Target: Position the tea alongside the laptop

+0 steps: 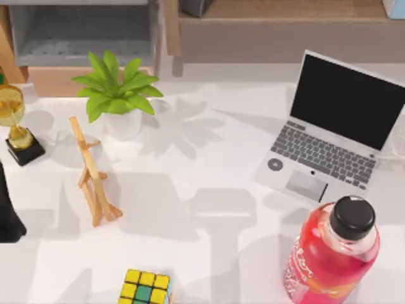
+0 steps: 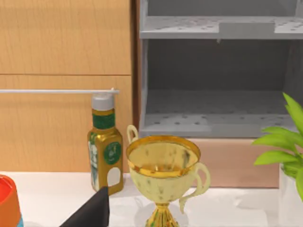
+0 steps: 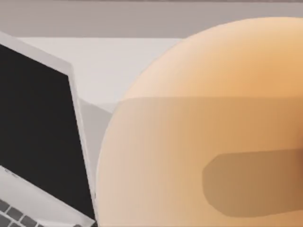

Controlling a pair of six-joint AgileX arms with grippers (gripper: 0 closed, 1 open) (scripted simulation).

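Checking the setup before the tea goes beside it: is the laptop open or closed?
Open. In the top view the laptop has its black screen raised behind the exposed grey keyboard and trackpad, resting on the table.

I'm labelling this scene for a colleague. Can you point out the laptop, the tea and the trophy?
laptop (image 1: 345,101): top view, middle of its black screen.
tea (image 3: 203,127): right wrist view, peach-orange side of the cup, very close to the camera.
trophy (image 2: 163,165): left wrist view, front of the gold bowl.

My top camera looks straight down on the desk (image 1: 209,253). My left wrist camera faces the trophy (image 2: 163,177) nearby. My right wrist camera sits close against the tea (image 3: 203,132); it shares the laptop (image 3: 38,137) with the top view.
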